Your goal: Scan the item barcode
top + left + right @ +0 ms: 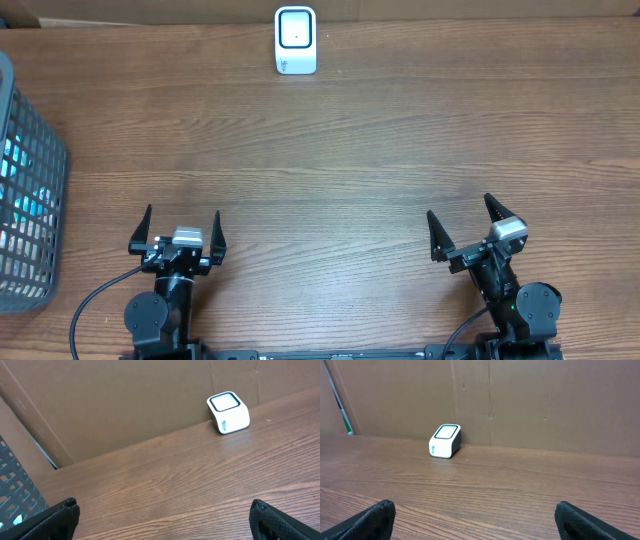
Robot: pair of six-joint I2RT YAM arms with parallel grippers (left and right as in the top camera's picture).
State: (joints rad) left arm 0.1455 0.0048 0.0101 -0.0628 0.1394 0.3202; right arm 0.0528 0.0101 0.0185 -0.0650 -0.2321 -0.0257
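A small white scanner (296, 40) is seen at the top middle of the frame, at the far edge of the brown counter (350, 150). A grey basket (45, 200) with blue things (12, 160) inside is seen at the left edge. The left gripper (182, 215) at the lower left and the right gripper (459, 207) at the lower right, 2 in all, are spread wide open and are empty.

Lab test bench: cardboard walls (520, 400), scanner (296, 40), basket (30, 190)
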